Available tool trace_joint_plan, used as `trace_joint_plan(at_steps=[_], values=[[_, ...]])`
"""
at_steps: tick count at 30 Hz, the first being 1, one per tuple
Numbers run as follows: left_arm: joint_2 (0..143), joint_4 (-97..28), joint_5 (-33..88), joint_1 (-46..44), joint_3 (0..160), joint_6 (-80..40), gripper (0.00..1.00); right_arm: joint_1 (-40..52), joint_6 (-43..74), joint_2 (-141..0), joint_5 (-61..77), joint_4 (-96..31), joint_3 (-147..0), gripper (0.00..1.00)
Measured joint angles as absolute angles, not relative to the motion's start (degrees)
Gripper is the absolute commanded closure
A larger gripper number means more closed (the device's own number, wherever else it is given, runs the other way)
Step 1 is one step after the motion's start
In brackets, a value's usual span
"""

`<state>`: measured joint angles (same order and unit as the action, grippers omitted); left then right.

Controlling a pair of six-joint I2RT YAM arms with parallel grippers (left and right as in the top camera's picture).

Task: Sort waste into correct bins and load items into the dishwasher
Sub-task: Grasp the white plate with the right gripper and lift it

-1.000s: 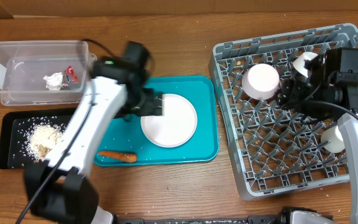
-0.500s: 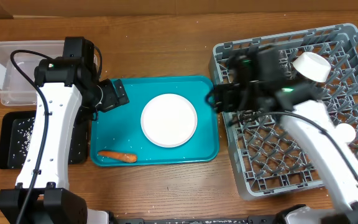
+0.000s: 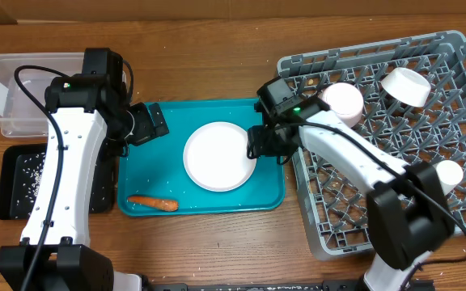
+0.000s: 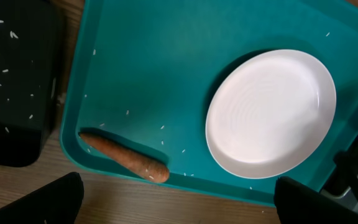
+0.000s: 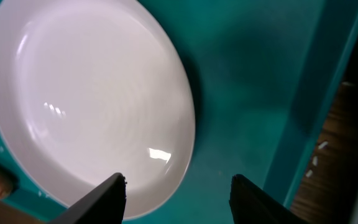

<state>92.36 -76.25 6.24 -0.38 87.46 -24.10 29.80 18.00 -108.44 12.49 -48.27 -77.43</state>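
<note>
Hovering over the plate rim, tray side of the rack

The grey dish rack (image 3: 451, 121) stands just right of the teal tray (image 3: 160, 174). The round white plate (image 3: 219, 156) lies flat in the tray's right half, and the small carrot (image 3: 154, 203) lies by its front-left corner. The right gripper (image 5: 176, 196) hangs at the plate's rim nearest the rack with its jaws parted, one finger over the plate and the other over bare tray, holding nothing. The left gripper (image 3: 156, 123) hangs wide open and empty over the tray's left edge, toward the back. The plate looks stiff, glossy, breakable and fairly weighty. Lying flat, it probably offers only its thin rim, so a firm pinch across that rim seems best. The carrot looks light and firm, easiest taken across its middle.
</note>
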Motion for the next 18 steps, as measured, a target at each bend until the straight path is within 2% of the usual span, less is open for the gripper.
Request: trace_joint_plan(at_steps=[5, 13, 18], values=[[92.4, -75.8, 6.2, -0.4, 86.3, -24.1, 0.0, 30.9, 19.6, -112.4, 11.0, -47.3, -77.4, 0.57], [92.4, -75.6, 6.2, -0.4, 85.8, -24.1, 0.0, 32.0, 20.8, -115.7, 10.0, -45.8, -77.5, 0.94], [92.4, -75.6, 6.4, -0.4, 85.7, -24.1, 0.0, 32.0, 21.3, -115.7, 10.3, -45.4, -77.5, 0.96]])
